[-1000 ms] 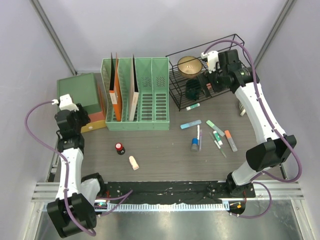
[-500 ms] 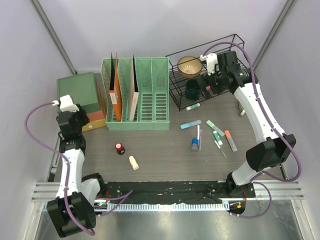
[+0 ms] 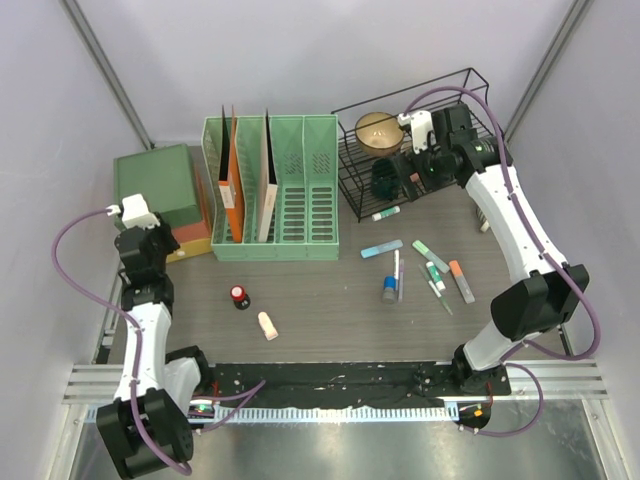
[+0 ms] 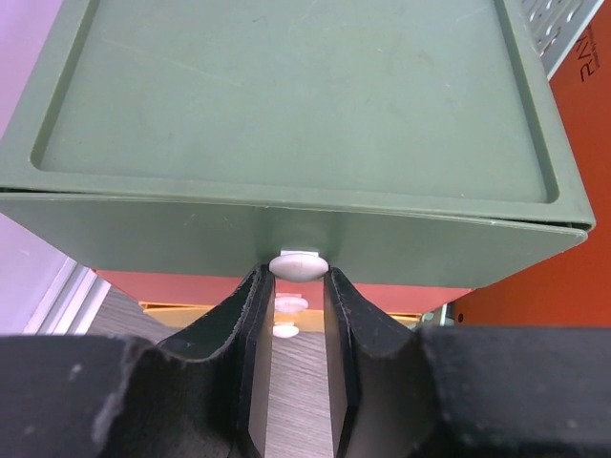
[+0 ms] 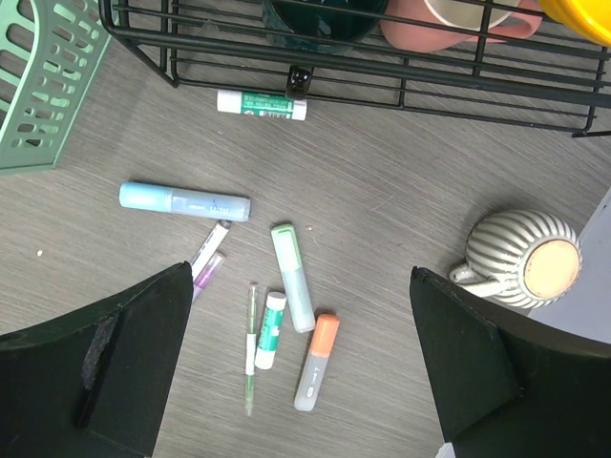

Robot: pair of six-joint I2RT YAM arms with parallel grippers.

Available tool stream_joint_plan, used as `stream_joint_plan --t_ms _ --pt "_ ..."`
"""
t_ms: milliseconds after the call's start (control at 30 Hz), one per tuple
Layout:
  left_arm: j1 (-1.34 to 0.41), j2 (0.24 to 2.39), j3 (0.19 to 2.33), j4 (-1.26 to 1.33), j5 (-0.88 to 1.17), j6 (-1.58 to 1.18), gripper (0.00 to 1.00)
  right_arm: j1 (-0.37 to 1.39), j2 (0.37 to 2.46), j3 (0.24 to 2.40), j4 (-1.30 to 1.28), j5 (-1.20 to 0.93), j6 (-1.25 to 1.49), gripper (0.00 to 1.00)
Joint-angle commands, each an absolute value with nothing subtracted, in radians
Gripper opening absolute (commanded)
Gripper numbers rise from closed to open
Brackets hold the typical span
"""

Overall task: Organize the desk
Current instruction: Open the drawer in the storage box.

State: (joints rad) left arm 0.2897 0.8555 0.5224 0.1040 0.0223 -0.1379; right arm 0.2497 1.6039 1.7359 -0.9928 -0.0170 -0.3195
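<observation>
The desk [image 3: 330, 290] is a dark wood-grain top strewn with pens. At its back left stands a stack of small drawers with a green top drawer [image 3: 155, 185] [image 4: 296, 105]. My left gripper [image 3: 155, 232] [image 4: 294, 272] is at that drawer's front. Its narrowed jaws are shut on the drawer's white knob [image 4: 296, 263], which sits between the fingertips. My right gripper [image 3: 420, 172] [image 5: 301, 272] hangs wide open and empty, high above the loose pens, beside the black wire basket [image 3: 415, 140].
Below the right gripper lie a blue highlighter [image 5: 184, 200], a green highlighter [image 5: 292, 277], an orange-capped one [image 5: 317, 361], a glue stick [image 5: 270, 329] and a striped mug [image 5: 520, 258]. A green file rack [image 3: 275, 190] holds folders. A red-capped bottle [image 3: 239, 296] stands front left.
The left gripper's jaws have narrowed and the arm has shifted slightly toward the near edge. The right gripper has drifted a little to the left by the basket.
</observation>
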Motion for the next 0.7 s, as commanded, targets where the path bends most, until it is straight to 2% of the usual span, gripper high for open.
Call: stream_joint_plan --t_ms 0,133,667 --pt "0.287 0.810 0.520 0.150 0.006 -0.123 0.17 0.255 1.609 1.738 -0.986 -0.029 -0.327 1.00" --pt "0.288 0.789 0.522 0.124 0.017 -0.123 0.11 0.255 1.615 1.736 -0.991 -0.034 -0.327 1.00" --pt "0.288 0.689 0.453 0.020 0.075 -0.011 0.08 0.255 1.621 1.744 -0.999 -0.034 -0.331 1.00"
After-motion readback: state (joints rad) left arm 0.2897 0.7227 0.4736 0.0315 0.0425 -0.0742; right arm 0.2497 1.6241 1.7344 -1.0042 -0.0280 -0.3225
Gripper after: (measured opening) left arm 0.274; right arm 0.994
